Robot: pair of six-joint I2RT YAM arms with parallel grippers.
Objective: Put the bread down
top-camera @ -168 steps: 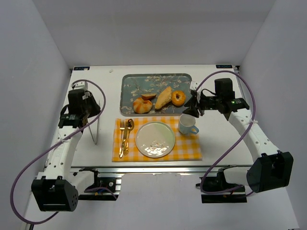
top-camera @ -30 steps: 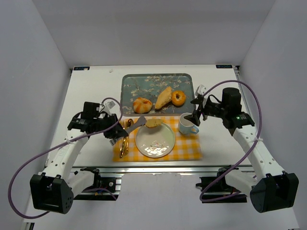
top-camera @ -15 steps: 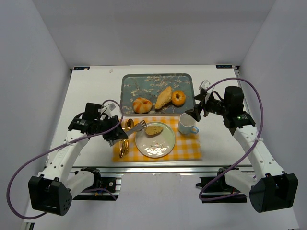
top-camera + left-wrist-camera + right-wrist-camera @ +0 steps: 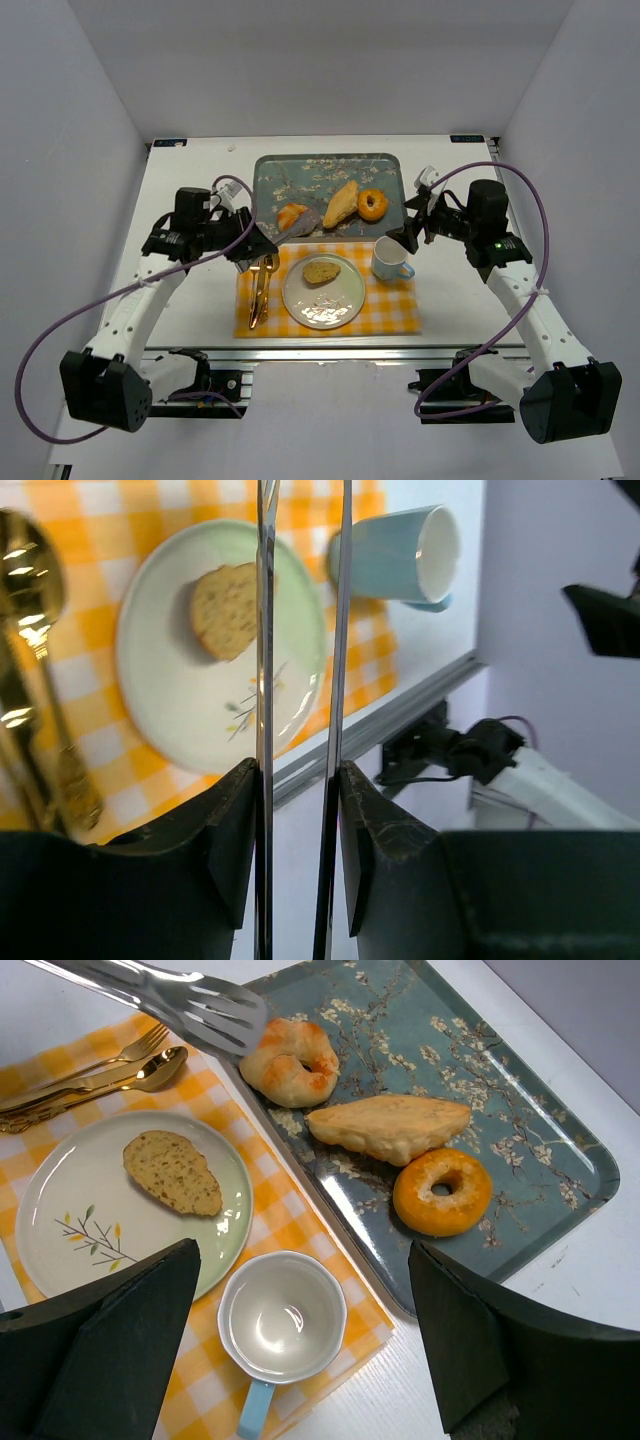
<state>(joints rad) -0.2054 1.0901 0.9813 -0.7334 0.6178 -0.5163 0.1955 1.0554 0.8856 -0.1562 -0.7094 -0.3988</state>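
A slice of bread (image 4: 321, 271) lies on the pale green plate (image 4: 325, 308), toward its far side; it also shows in the left wrist view (image 4: 225, 610) and the right wrist view (image 4: 173, 1172). My left gripper (image 4: 255, 243) is shut on metal tongs (image 4: 300, 222), whose empty tips hang over the tray edge by the round bun (image 4: 290, 215). In the left wrist view the tong blades (image 4: 265, 680) run between my fingers (image 4: 298, 770). My right gripper (image 4: 408, 232) is open and empty above the cup (image 4: 282, 1317).
The blue floral tray (image 4: 270, 180) holds the bun, a long pastry (image 4: 341, 203) and a donut (image 4: 372, 204). A gold fork and spoon (image 4: 260, 290) lie left of the plate on the yellow checked placemat (image 4: 390, 305). The blue cup (image 4: 390, 260) stands right of the plate.
The tongs let the bread slice go onto the plate. My left gripper then drew the tongs back and away to the tray, by the round bun. The right arm barely moved.
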